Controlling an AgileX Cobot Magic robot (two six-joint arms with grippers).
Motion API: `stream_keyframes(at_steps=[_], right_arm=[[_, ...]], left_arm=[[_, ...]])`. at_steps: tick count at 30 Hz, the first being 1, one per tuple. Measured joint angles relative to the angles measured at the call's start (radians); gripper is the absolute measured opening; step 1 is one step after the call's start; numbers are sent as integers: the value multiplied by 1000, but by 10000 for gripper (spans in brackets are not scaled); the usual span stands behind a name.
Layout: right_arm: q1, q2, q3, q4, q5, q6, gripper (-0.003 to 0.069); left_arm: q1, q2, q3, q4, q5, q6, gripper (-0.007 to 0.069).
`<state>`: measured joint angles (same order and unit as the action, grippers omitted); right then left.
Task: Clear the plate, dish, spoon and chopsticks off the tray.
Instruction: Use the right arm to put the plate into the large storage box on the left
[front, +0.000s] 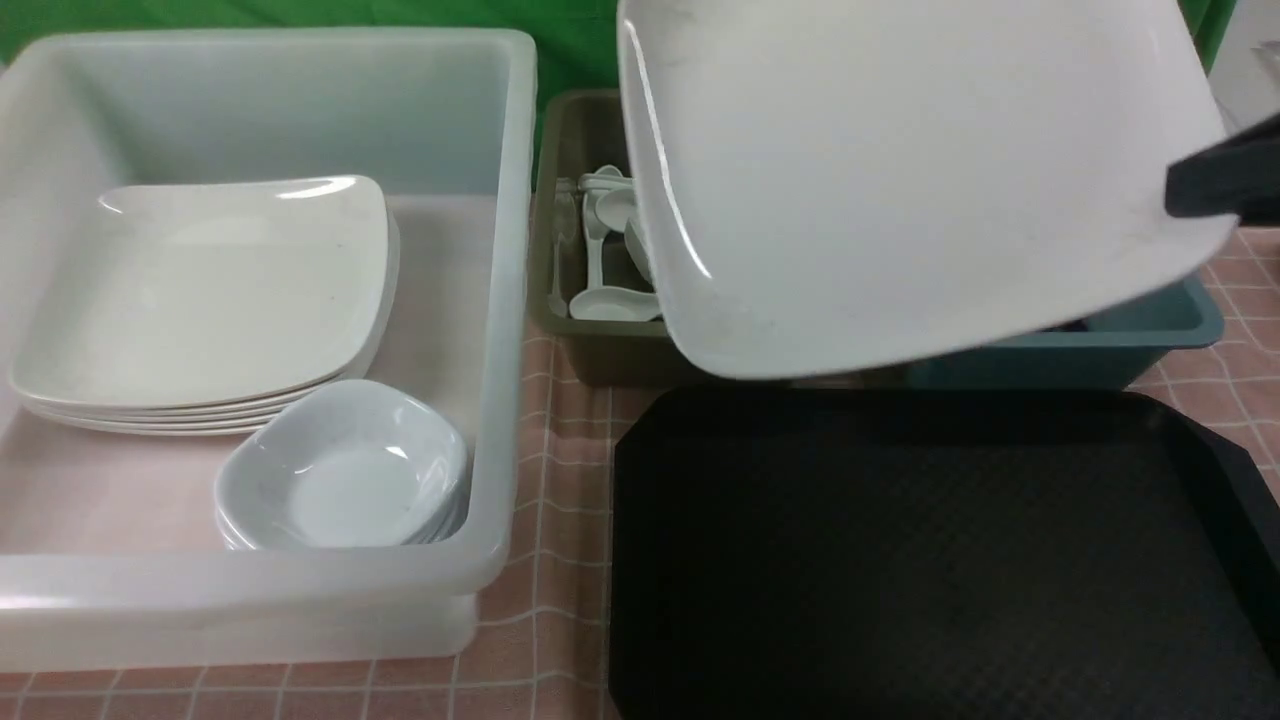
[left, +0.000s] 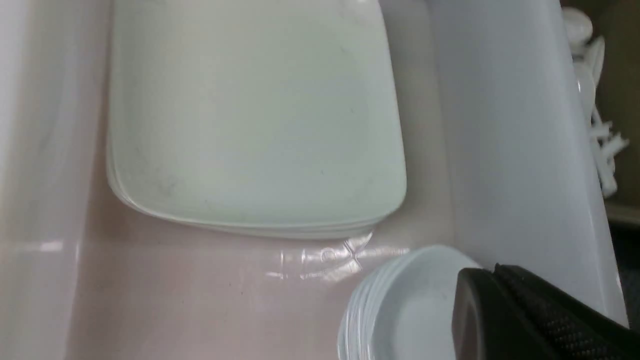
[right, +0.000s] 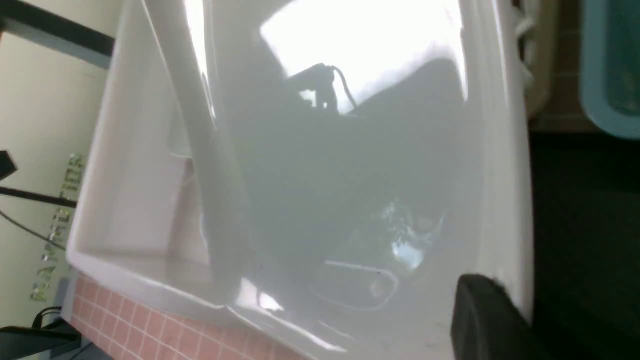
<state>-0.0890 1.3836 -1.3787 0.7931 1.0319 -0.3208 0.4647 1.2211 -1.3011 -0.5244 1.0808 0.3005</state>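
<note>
Carry the plate (front: 900, 180), pinched at its edge by the right gripper (front: 1200, 190), quickly onto the stack of plates (front: 200, 290).

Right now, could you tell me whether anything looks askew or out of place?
The plate hangs steeply tilted in mid-air, clear of the tray, pinched at one edge by the right pincer. Nothing looks spilled or damaged.

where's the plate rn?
Front view, upper right: the plate hangs tilted in the right gripper, above the tray's far edge, in front of the olive bin and blue bin.
</note>
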Motion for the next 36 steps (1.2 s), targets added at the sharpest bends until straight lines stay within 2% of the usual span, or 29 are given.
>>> stream_keyframes(at_steps=[2, 3, 4, 5, 6, 9, 12, 16, 21, 24, 27, 36], right_arm=[[116, 27, -32, 1, -67, 29, 74], [128, 31, -35, 1, -75, 32, 74], [239, 66, -61, 2, -149, 59, 74], [239, 72, -65, 2, -158, 59, 74], [321, 113, -90, 2, -233, 82, 74], [479, 233, -161, 4, -398, 121, 74], [567, 329, -227, 4, -484, 158, 74], [679, 544, -401, 4, -596, 228, 74], [754, 737, -613, 5, -666, 293, 74], [775, 815, -696, 7, -685, 338, 74], [798, 923, -788, 8, -734, 433, 74], [877, 1020, -819, 8, -897, 523, 74]], left_arm=[[28, -5, 0, -21, -23, 1, 0], [32, -7, 0, -23, -29, 1, 0], [39, -16, 0, -30, -61, 3, 0], [40, -17, 0, -30, -70, 4, 0], [42, -28, 0, -32, -99, 4, 0], [42, -70, -13, -46, -158, 4, 0], [42, -99, -45, -46, -174, -13, 0], [42, -152, -116, 1, -214, -119, 0], [42, -191, -166, 30, -244, -183, 0], [42, -195, -170, 29, -223, -186, 0], [42, -192, -170, 30, -169, -193, 0], [42, -190, -170, 29, -146, -200, 0]])
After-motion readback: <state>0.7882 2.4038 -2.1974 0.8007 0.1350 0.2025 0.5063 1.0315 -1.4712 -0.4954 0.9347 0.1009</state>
